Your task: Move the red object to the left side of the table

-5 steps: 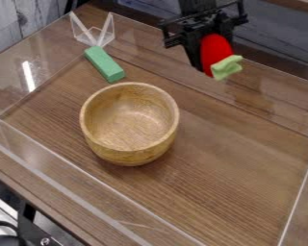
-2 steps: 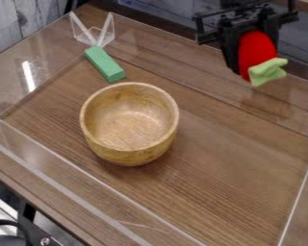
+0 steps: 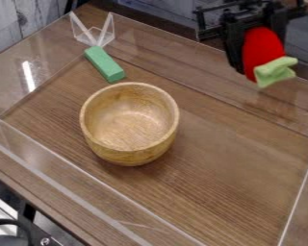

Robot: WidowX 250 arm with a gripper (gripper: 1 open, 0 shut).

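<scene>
The red object (image 3: 264,50), a red oval toy with a light green leafy end pointing down and right, hangs in the air at the upper right of the camera view. My black gripper (image 3: 256,48) is shut on it from above, well clear of the dark wood-grain table (image 3: 234,154). Its fingers are partly hidden by the toy.
A wooden bowl (image 3: 130,122) stands left of the middle of the table. A green rectangular block (image 3: 104,64) lies at the back left, near a clear acrylic piece (image 3: 92,32). Clear acrylic walls (image 3: 131,217) edge the table all round.
The gripper has carried the red object to the right and slightly up, from above the back middle of the table toward the right edge. The bowl and block have not moved.
</scene>
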